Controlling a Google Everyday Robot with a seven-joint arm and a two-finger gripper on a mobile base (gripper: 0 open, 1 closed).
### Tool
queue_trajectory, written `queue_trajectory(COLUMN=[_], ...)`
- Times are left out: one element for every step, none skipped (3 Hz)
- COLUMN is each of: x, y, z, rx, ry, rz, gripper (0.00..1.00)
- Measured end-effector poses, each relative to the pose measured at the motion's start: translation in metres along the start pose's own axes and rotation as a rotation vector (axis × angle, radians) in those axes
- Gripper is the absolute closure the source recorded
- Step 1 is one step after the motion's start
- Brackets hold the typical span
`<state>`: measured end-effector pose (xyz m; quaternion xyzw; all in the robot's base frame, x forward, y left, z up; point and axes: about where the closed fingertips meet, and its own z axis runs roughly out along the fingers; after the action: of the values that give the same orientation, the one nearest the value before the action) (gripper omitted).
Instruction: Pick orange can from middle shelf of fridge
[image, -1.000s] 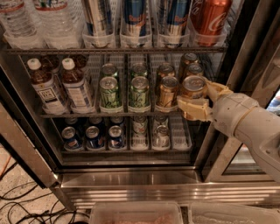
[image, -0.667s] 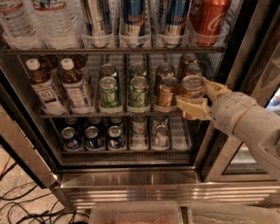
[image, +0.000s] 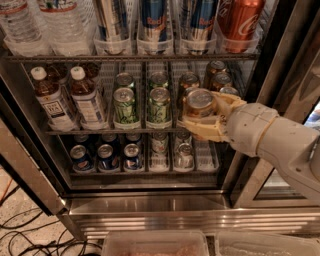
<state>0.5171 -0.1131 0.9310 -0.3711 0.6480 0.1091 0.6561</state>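
Observation:
The fridge (image: 150, 202) stands open in front of me. Its middle shelf (image: 115, 131) holds brown tea bottles (image: 52, 102), green cans (image: 125, 106) and orange cans (image: 189, 80). My gripper (image: 201, 114) reaches in from the right at the front right of this shelf. It is shut on an orange can (image: 199, 104), with one cream finger (image: 227, 100) behind the can and the other across its front. The can stands upright, just in front of the shelf's edge. More orange cans (image: 220, 80) stand in the right lane behind it.
The top rack holds water bottles (image: 60, 25), tall blue-silver cans (image: 152, 20) and a red Coca-Cola can (image: 240, 22). The bottom rack holds blue Pepsi cans (image: 105, 156). The dark door edge (image: 280, 60) is on the right. Plastic bins (image: 155, 244) and cables (image: 25, 235) lie below.
My gripper has moved left and out toward the camera with the orange can in it; the can now shows larger, in front of the neighbouring lane.

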Motion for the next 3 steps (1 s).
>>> queue_trajectory(x=[-0.017,-0.037,-0.052], y=[0.032,0.054,0.058], z=[-0.001,-0.001,0.001], rx=[-0.07,-0.183,-0.335], ry=[-0.034,-0.073,-0.093], rz=[-0.023,-0.02,0.002], gripper=[1.0,1.0,1.0])
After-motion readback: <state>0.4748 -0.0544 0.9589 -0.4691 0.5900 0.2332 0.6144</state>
